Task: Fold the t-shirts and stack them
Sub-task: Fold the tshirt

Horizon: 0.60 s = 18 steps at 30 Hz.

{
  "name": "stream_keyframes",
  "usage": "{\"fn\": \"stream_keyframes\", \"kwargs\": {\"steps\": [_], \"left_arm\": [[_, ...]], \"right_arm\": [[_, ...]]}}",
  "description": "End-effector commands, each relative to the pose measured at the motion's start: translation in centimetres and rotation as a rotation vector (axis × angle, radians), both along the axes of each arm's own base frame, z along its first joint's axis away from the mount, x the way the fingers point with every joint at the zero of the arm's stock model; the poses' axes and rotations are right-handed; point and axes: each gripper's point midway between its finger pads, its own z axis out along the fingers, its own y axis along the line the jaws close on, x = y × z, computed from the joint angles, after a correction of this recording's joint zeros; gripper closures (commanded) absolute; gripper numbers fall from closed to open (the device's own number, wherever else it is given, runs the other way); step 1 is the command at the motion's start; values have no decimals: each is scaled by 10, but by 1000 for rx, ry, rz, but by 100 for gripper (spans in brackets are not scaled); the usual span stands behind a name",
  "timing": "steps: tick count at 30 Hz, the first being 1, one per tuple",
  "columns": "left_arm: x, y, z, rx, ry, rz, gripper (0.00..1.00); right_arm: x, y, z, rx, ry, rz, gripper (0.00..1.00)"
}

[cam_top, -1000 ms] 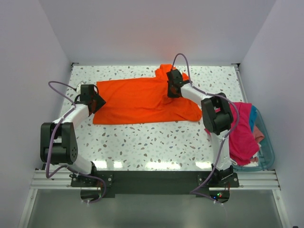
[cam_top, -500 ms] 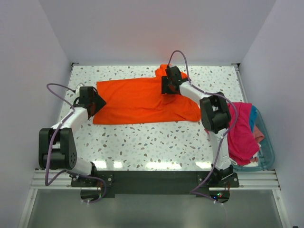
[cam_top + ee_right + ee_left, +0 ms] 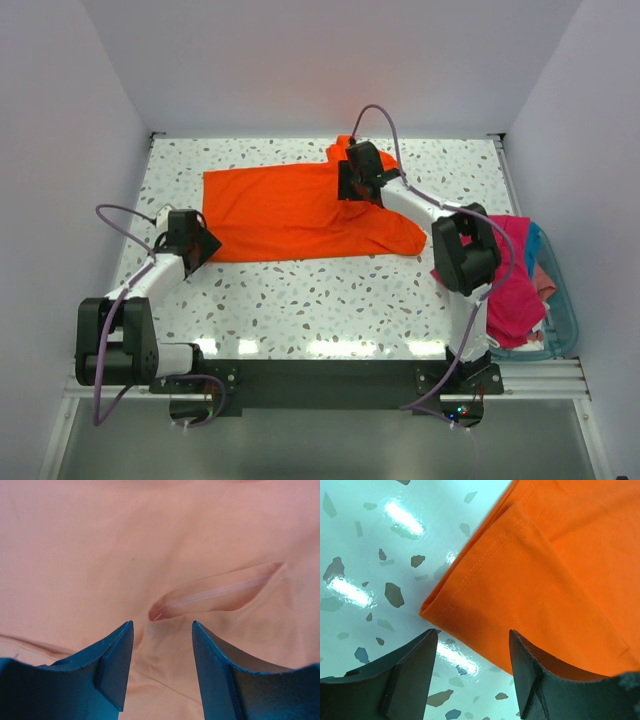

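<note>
The bright orange t-shirt [image 3: 290, 210] lies spread across the far middle of the table, with a bunched part at its far right. Its hemmed near-left corner [image 3: 470, 605] shows in the left wrist view. My left gripper [image 3: 203, 243] is open and empty just off that corner, over bare table. My right gripper [image 3: 345, 186] is open above the shirt's upper right part; its wrist view shows washed-out cloth with a folded hem [image 3: 215, 592] ahead of the fingers. A magenta-pink t-shirt [image 3: 505, 285] hangs over the bin, with a paler pink one [image 3: 543, 283] inside.
A teal plastic bin [image 3: 560, 330] stands at the right table edge. The speckled tabletop [image 3: 330, 300] stretches in front of the orange shirt. White walls close the back and sides.
My left gripper has opened wider and pulled back toward the near left. My right gripper has shifted slightly left over the shirt. The shirt's left side lies as flat as before.
</note>
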Motion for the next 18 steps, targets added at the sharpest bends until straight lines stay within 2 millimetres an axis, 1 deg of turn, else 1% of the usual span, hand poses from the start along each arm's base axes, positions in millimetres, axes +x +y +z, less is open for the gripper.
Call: {"fn": "stream_keyframes", "kwargs": {"steps": [1, 2, 3, 5, 6, 8, 9, 11, 13, 14, 16, 17, 18], "left_arm": [[5, 4, 9, 17, -53, 23, 36], [5, 4, 8, 18, -53, 24, 37], [3, 4, 7, 20, -51, 26, 37], [1, 5, 6, 21, -53, 29, 37], [-1, 5, 4, 21, -49, 34, 37], [-3, 5, 1, 22, -47, 37, 37], [-4, 5, 0, 21, -46, 38, 38], [-6, 6, -3, 20, -40, 43, 39], [-8, 6, -4, 21, -38, 48, 40], [-9, 7, -5, 25, -36, 50, 40], [-10, 8, -5, 27, -40, 55, 41], [-13, 9, -7, 30, -33, 59, 41], [-13, 9, -6, 30, -37, 65, 41]], "right_arm": [[1, 12, -16, -25, -2, -8, 46], [3, 17, -17, -29, -4, -5, 46], [2, 17, -27, -50, 18, -3, 47], [6, 23, -27, -61, 12, -2, 49], [5, 24, -34, -71, 24, 1, 55], [9, 29, -31, -76, 14, -3, 62], [8, 29, -35, -87, 20, -3, 69], [12, 32, -30, -94, 4, -7, 76], [13, 34, -30, -111, -3, -5, 83], [14, 39, -25, -114, -15, 2, 84], [15, 40, -24, -135, -22, 9, 86], [16, 44, -26, -141, -25, 16, 87], [16, 44, -29, -150, -17, 19, 87]]}}
